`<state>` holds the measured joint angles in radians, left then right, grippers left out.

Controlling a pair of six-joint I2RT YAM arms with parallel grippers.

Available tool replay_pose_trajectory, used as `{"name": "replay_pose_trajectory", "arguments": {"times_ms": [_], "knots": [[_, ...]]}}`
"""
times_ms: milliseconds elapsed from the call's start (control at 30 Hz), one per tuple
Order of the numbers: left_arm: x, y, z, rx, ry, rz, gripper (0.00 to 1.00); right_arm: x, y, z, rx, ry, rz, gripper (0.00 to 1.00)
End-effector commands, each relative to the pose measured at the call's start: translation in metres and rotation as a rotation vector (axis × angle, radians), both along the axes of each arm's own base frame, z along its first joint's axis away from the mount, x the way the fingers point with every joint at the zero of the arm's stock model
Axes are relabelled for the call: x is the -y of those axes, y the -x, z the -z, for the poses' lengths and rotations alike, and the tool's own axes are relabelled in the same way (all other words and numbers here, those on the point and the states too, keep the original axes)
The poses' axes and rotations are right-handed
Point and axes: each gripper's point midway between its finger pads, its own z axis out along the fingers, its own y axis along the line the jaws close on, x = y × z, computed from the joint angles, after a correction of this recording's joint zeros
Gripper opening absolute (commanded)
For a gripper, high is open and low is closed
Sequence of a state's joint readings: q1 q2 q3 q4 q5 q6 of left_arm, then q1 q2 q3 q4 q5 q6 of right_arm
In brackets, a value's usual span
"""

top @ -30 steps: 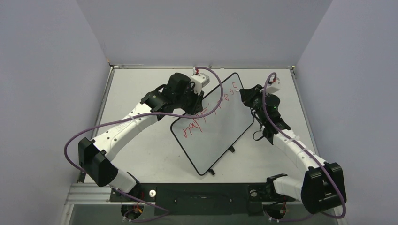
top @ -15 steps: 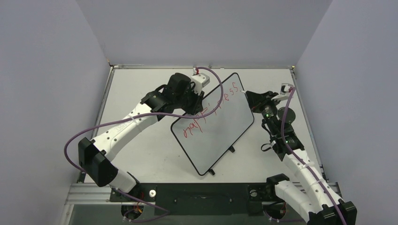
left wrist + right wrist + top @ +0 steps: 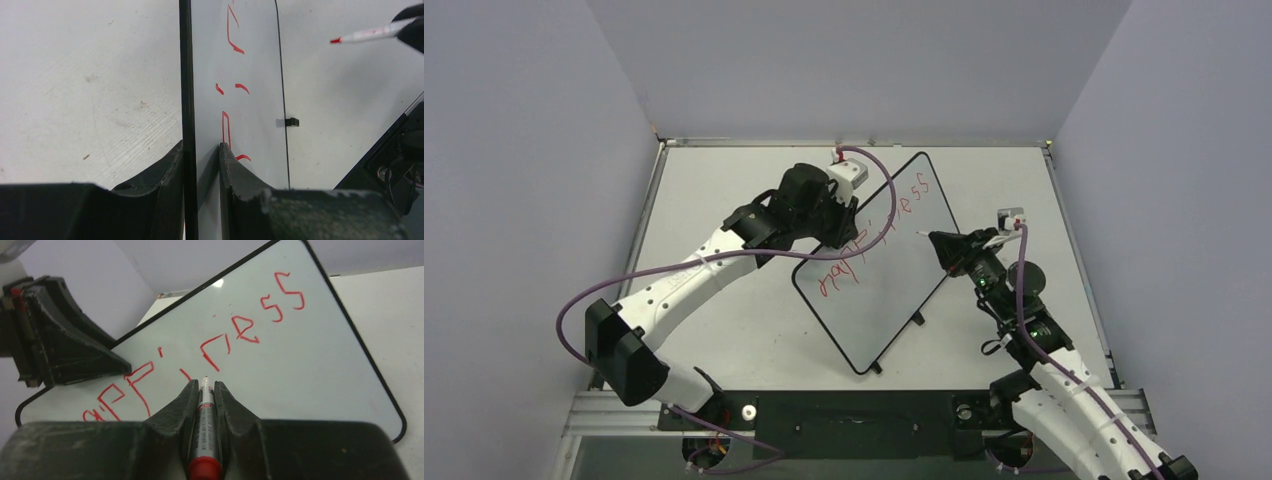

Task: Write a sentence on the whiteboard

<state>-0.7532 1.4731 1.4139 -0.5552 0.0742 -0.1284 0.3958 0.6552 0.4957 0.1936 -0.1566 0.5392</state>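
The whiteboard is held tilted on its edge on the table. My left gripper is shut on its left long rim, seen edge-on in the left wrist view. The sentence is one red line reading about "happiness". My right gripper is shut on a red marker, tip forward. The tip hovers well clear of the board face, below the letters. The marker also shows in the left wrist view.
Two small black clips sit on the board's near right edge. The matte white tabletop is walled at the back and sides. Purple cables loop off both arms.
My right arm has drawn back from the board's far right corner toward the near side, bringing the marker in front of the board's middle. The left gripper and board shifted only slightly.
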Motion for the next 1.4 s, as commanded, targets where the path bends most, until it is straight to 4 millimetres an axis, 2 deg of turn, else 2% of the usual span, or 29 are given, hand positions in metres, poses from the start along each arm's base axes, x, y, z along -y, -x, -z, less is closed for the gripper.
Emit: {"name": "replay_pose_trajectory", "arguments": {"times_ms": [0,33,267,433,633,867,1233,1367], "knots": [[-0.013,-0.005,-0.001,0.091,-0.032,-0.032,0.0,-0.024,0.023,0.012,0.032,0.059,-0.122,0.0],[-0.013,-0.005,-0.006,0.103,-0.015,-0.034,0.0,-0.029,0.027,0.014,0.037,0.059,-0.144,0.0],[-0.016,-0.002,-0.002,0.105,-0.009,-0.035,0.0,-0.055,0.05,0.03,0.052,0.045,-0.266,0.0],[-0.014,-0.003,0.001,0.105,-0.01,-0.032,0.0,-0.081,0.074,0.03,0.121,0.079,-0.373,0.0],[-0.014,-0.003,-0.001,0.107,-0.008,-0.031,0.0,-0.097,0.081,0.042,0.116,0.113,-0.41,0.0],[-0.014,-0.003,-0.004,0.105,-0.006,-0.034,0.0,-0.123,0.105,0.045,0.149,0.118,-0.524,0.0],[-0.019,0.0,-0.016,0.093,-0.022,-0.043,0.0,-0.15,0.133,0.057,0.166,0.142,-0.647,0.0],[-0.025,0.001,-0.016,0.083,-0.055,-0.057,0.0,-0.154,0.134,0.061,0.164,0.153,-0.652,0.0]]}}
